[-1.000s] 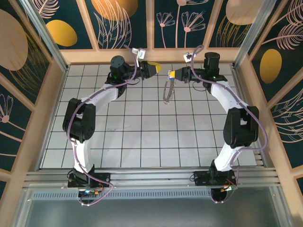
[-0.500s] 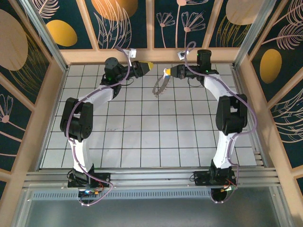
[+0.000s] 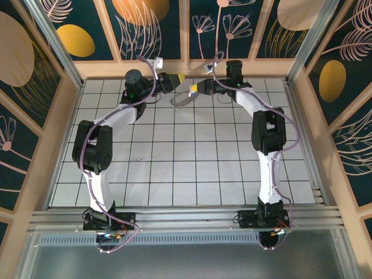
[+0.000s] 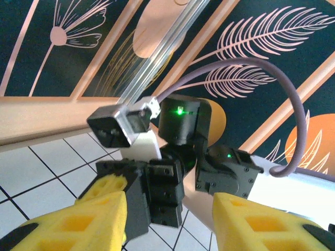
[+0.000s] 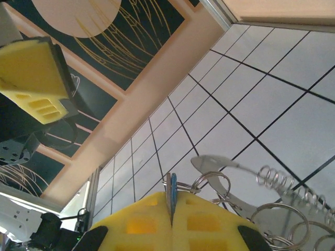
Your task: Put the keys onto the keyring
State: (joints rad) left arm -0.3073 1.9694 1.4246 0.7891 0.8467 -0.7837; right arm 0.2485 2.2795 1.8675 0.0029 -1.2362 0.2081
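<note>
Tiled floor: keyring swung left; left fingers spread wider, empty; right fingers clamp key.

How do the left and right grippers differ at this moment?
The left gripper's jaws stand apart with nothing between them; the right gripper's jaws are closed on a thin blue key. The keyring hangs below the right gripper, while the left gripper carries nothing. Both have yellow fingers and sit near the back wall, facing each other.
</note>
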